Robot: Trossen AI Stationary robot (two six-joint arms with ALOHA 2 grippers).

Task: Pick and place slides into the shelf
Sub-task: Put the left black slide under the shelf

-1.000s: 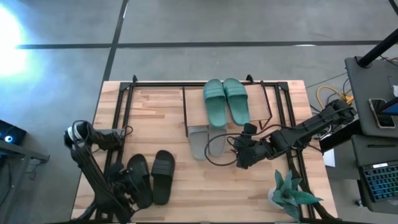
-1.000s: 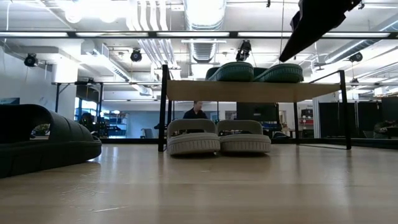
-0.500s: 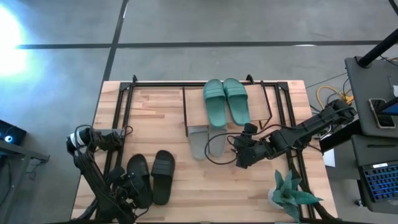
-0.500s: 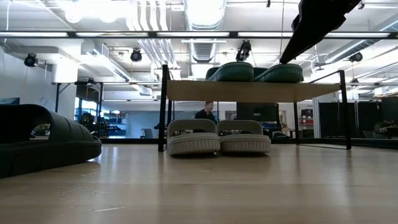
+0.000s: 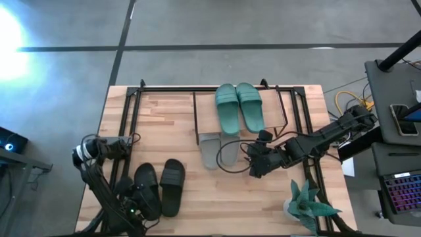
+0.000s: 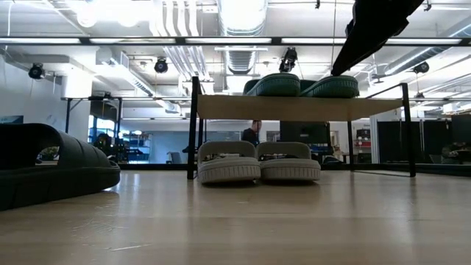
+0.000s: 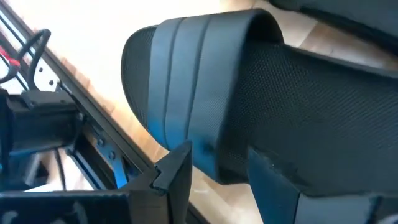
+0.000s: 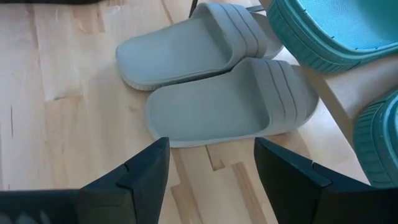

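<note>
The teal slides [image 5: 238, 107] lie on the wooden top of the shelf [image 5: 207, 113]. The grey slides [image 8: 217, 93] sit side by side on the table, their strap ends under the shelf. The black slides [image 5: 160, 186] rest on their soles near the table's near left corner. My left gripper [image 7: 217, 165] is open, low at the left black slide [image 7: 205, 93]; its fingers stand either side of that slide's edge. My right gripper [image 8: 211, 155] is open and hangs just right of the grey pair, touching nothing. My left gripper comes at the left black slide's side [image 7: 208, 155] from the table's near left. One finger [image 7: 177, 177] stands outside it and the other [image 7: 280, 186] over it. I cannot tell whether they touch it. The slide lies flat on the table.
A large black frame [image 5: 135, 108] runs around the table top. A potted plant [image 5: 306, 205] stands at the near right corner. Cables [image 5: 230, 168] trail by my right gripper. Bare wood lies between the black slides and the shelf. A person [image 6: 252, 132] stands far behind the shelf.
My left arm has shifted a little toward the table's near edge, its gripper staying at the left black slide. The slides have not moved. The person in the room behind has walked to the right.
</note>
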